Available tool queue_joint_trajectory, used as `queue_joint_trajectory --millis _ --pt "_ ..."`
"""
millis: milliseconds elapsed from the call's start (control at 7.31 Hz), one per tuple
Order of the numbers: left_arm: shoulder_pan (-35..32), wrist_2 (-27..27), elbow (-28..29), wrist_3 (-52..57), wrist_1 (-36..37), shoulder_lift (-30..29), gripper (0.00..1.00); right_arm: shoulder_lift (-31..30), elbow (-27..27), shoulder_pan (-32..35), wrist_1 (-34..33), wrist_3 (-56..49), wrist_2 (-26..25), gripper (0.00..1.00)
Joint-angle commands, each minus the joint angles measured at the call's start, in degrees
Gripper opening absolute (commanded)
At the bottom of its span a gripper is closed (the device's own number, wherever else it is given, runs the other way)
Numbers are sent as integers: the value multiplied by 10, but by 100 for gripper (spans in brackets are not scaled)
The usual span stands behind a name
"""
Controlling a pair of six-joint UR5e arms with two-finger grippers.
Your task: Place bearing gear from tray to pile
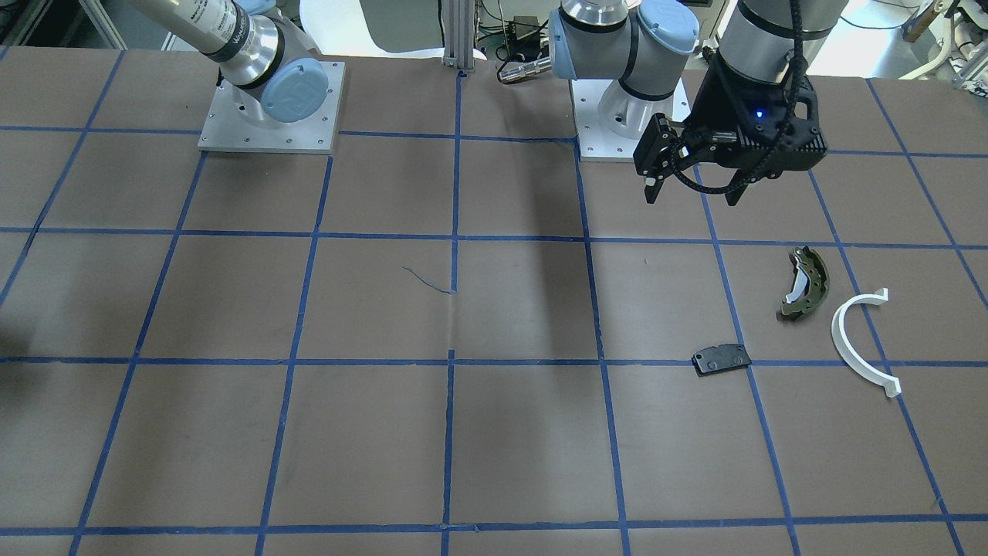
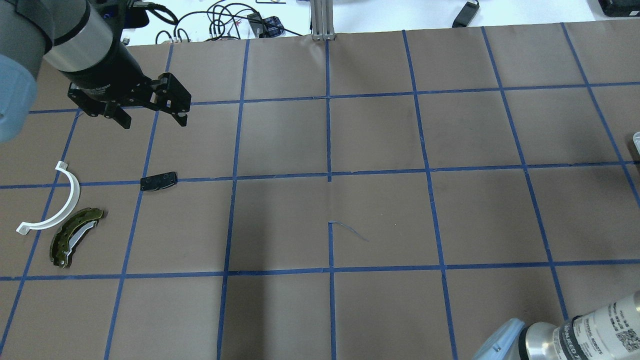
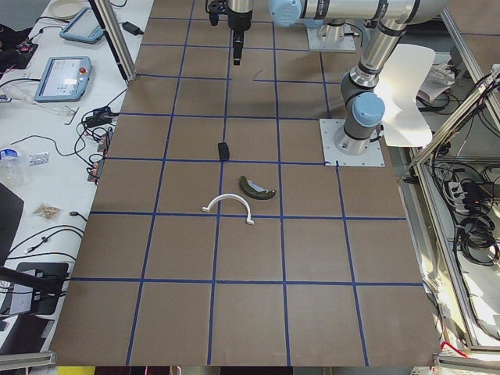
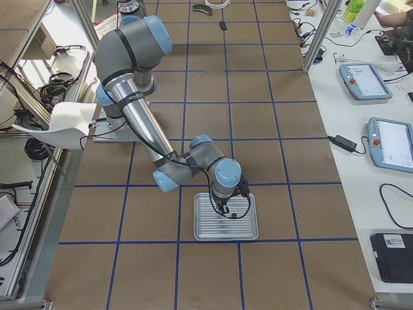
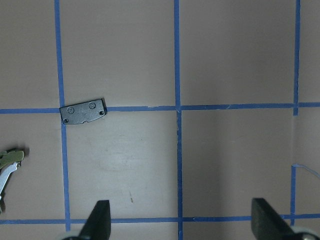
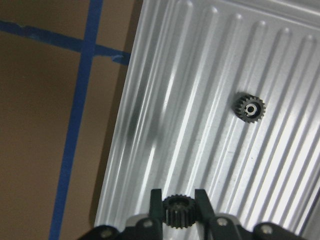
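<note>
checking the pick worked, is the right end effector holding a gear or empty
Holding: the right end effector is shut on a small black gear, its jaws against both sides, at the tray.

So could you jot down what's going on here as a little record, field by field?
Left end effector: open, empty, in the air near the black plate
Right end effector: shut on a black gear, over the tray
Tray: ribbed metal, second gear lying on it
Loose parts on table: green brake shoe, white arc, black plate
Gears among them: none
</note>
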Motion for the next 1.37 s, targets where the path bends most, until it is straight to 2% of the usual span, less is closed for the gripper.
queue_joint_trajectory --millis 0,274,547,821,958,1231 --pt "0 0 0 0 0 0 100 -62 2 29 117 110 12 0" --pt "0 0 0 0 0 0 100 -100 15 80 125 201 13 0" --pt "0 0 0 0 0 0 100 -126 25 172 124 291 12 0" --pt "0 0 0 0 0 0 100 -172 68 249 119 392 15 0" --pt "0 0 0 0 0 0 100 -182 92 303 116 476 26 0" --pt "0 0 0 0 -1 0 100 -202 103 430 110 669 41 0"
